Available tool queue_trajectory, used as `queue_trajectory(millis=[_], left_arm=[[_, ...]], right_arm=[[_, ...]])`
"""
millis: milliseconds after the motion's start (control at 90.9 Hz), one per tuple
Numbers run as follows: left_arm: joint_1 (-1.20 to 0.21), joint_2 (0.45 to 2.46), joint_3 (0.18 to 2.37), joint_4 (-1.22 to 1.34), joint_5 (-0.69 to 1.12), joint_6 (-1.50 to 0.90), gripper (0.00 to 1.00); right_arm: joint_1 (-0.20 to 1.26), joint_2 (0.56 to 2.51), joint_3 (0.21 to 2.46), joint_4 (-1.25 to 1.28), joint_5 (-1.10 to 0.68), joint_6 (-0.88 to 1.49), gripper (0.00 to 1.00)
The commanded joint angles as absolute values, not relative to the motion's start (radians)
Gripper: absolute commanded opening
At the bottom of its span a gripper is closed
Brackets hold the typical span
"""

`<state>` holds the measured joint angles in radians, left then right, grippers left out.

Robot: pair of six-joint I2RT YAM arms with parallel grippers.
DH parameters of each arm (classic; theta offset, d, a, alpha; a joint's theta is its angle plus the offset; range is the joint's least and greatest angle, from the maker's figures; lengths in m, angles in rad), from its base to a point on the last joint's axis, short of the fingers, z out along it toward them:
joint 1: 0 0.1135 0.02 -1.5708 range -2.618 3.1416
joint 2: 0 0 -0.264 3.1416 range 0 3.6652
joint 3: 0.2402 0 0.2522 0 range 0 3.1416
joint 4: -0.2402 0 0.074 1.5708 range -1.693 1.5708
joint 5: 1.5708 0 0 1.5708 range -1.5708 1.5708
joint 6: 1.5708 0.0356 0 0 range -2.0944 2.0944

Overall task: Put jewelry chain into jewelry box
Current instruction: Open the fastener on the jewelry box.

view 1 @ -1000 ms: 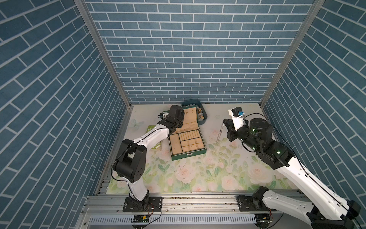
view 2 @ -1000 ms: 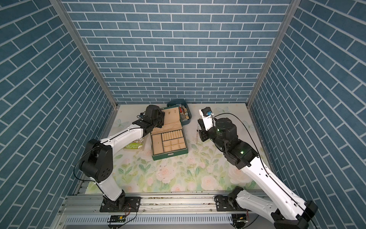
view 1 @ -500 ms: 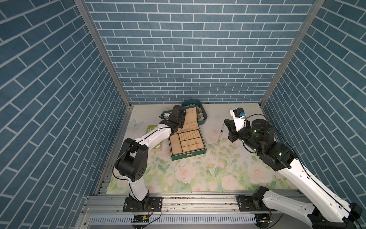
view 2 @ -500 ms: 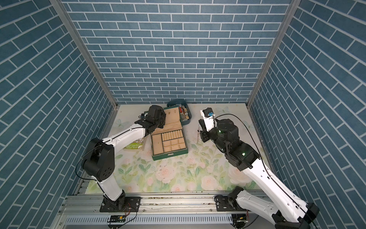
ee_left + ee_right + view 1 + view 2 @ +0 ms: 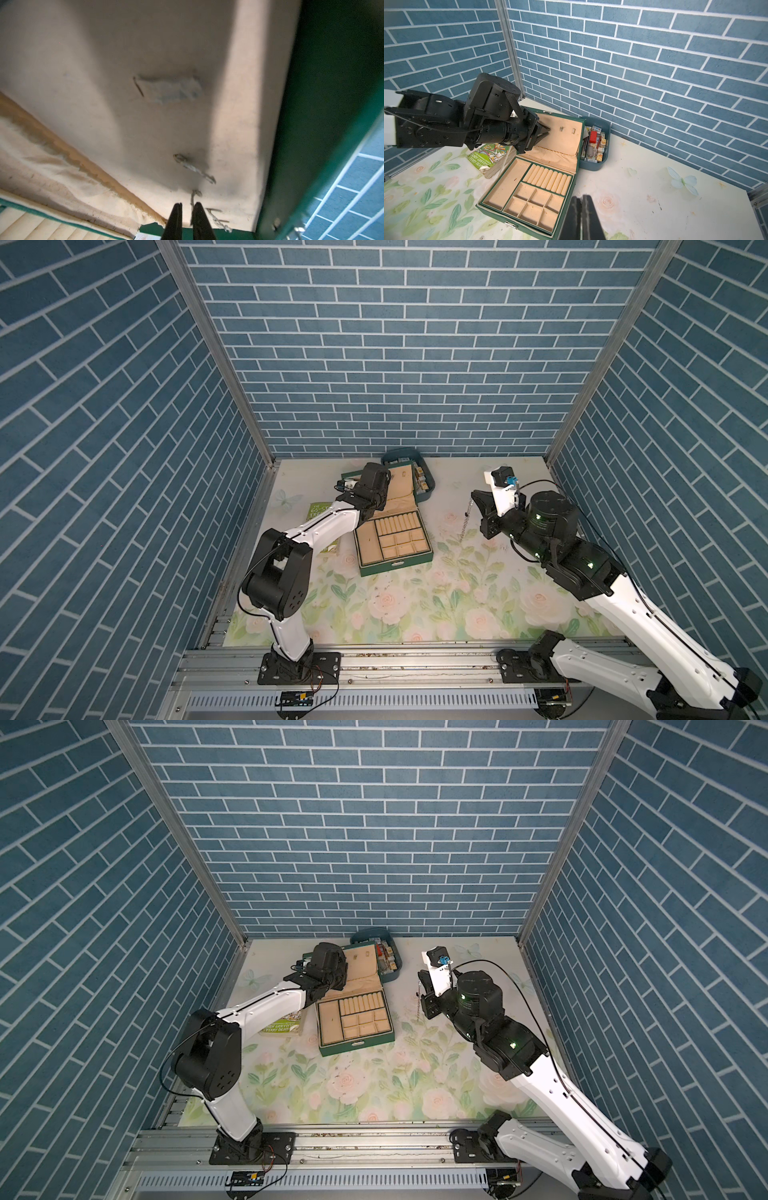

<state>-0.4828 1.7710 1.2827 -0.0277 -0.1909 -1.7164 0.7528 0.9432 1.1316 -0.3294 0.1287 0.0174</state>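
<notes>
Chain: we see the thin silver-coloured link jewelry chain (image 5: 465,524) dangling from the right gripper (image 5: 581,197), which is clamped on its top end, apart from the box | Box: dark green hinged jewelry box (image 5: 395,566), open, beige compartments | Left gripper (image 5: 188,204): at the raised lid's lining, fingers nearly together; we cannot tell whether they pinch anything

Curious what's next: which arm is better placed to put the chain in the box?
Right. The right end effector holds the jewelry chain, dangling beside the open jewelry box; the left end effector points at its lid.
</notes>
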Motion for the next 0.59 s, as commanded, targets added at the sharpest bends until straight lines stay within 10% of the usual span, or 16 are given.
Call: queue_trajectory(millis=[0,583], left_arm=[[-0.484,1.767,1.244,-0.056,-0.193,-1.716,0.12],[-0.482,1.751,1.149,-0.014,-0.177,-1.726,0.07]], right_arm=[[0.759,0.931,1.125,-0.307,0.143,-0.014,0.0],[0.76,0.934,1.121,-0.304,0.142,-0.014,0.0]])
